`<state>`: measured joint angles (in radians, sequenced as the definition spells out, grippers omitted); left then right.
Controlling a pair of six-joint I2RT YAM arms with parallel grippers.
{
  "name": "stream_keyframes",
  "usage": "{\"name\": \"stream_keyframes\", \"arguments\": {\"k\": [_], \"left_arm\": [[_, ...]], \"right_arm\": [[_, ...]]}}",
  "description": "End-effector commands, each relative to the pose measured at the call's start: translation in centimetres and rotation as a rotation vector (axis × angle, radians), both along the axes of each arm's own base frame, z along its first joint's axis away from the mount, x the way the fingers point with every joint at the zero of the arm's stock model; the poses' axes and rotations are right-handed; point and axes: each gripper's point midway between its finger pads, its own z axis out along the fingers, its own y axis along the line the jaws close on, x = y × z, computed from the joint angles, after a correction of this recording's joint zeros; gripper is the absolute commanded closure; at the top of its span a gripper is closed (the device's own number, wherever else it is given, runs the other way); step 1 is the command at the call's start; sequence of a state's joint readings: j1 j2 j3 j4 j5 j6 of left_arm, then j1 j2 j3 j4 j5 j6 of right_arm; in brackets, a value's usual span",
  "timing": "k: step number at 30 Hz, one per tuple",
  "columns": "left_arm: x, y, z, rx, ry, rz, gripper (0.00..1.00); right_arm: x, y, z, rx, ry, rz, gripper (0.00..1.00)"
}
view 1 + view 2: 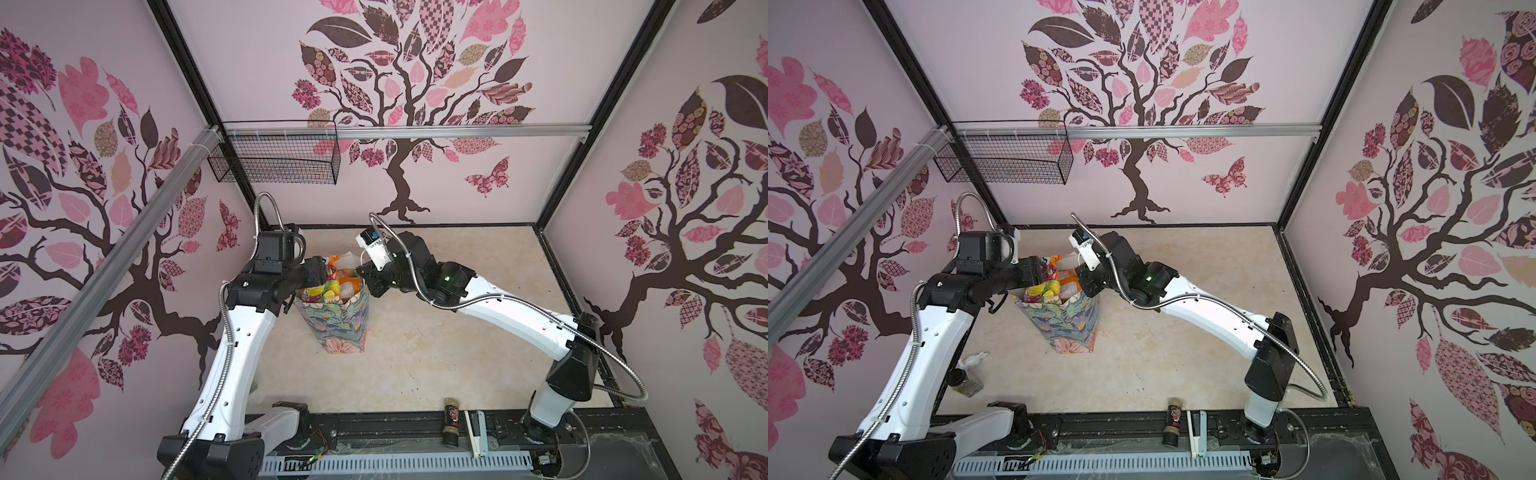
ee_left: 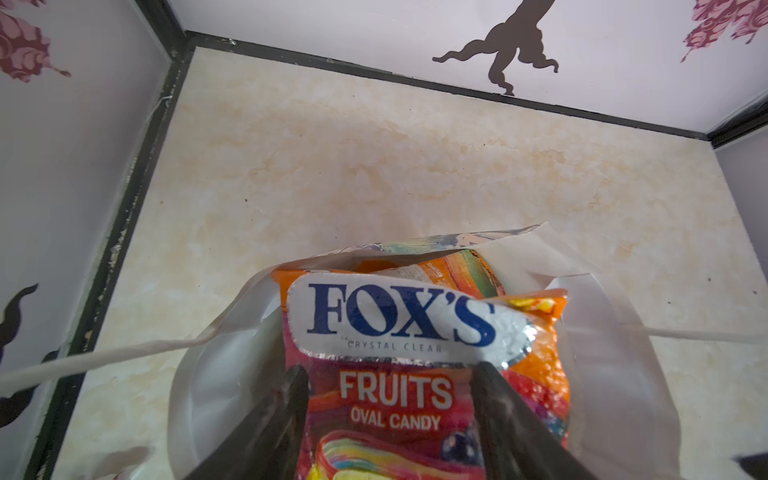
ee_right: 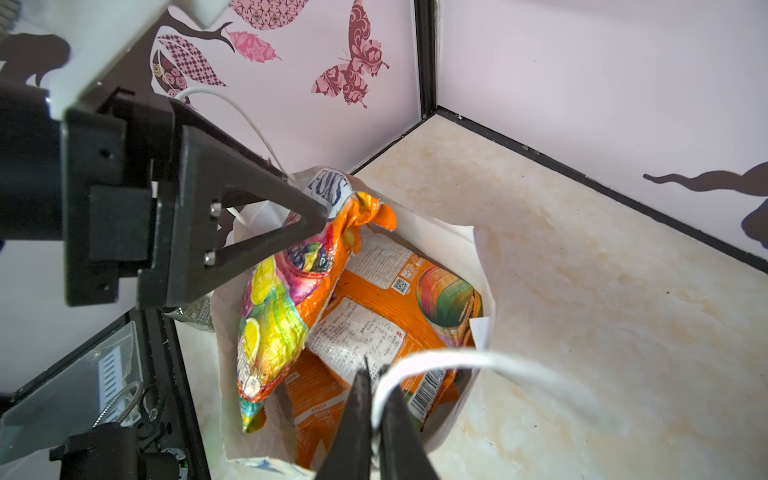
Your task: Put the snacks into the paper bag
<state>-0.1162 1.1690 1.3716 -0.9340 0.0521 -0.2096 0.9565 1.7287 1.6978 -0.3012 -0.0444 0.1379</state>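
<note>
The floral paper bag (image 1: 340,328) (image 1: 1069,332) stands upright on the left part of the table. A colourful FOX'S Fruits snack packet (image 2: 399,316) (image 3: 282,307) sticks up out of its mouth, lower end inside. My left gripper (image 1: 322,270) (image 2: 390,399) is at the bag's left rim and shut on this packet, one finger on each side. Orange snack packets (image 3: 374,332) (image 1: 351,286) lie deeper inside the white interior (image 3: 482,249). At the bag's right rim, my right gripper (image 1: 361,272) (image 3: 376,374) is shut on the white cord handle (image 3: 457,357), which loops out from between its fingers.
A black wire basket (image 1: 274,162) hangs on the back-left rail. A small dark jar (image 1: 451,419) and a white stapler-like object (image 1: 478,432) lie at the front edge. A small white figurine (image 1: 976,359) and another jar (image 1: 967,382) sit beside the left arm.
</note>
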Motion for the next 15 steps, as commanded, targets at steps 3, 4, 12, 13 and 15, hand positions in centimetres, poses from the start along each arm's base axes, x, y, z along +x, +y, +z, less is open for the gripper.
{"name": "stream_keyframes", "arguments": {"k": [3,4,12,13,15], "left_arm": [[-0.1,-2.2,-0.8,-0.054,-0.008,-0.077,0.39],[-0.1,-2.5,-1.0,-0.058,-0.009,-0.079,0.39],[0.0,-4.9,-4.2,-0.071,0.065,-0.103,0.41],[0.0,-5.0,-4.6,-0.076,0.079,-0.099,0.41],[0.3,-5.1,-5.4,-0.082,0.088,-0.088,0.41]], "right_arm": [[0.7,-0.7,3.2,0.071,-0.057,-0.016,0.98],[0.9,-0.8,3.3,0.072,-0.056,-0.017,0.99],[0.8,-1.3,4.0,0.085,-0.064,-0.021,1.0],[0.8,-1.4,4.0,0.085,-0.066,-0.02,1.0],[0.6,-1.6,4.2,0.085,-0.068,-0.022,1.0]]}}
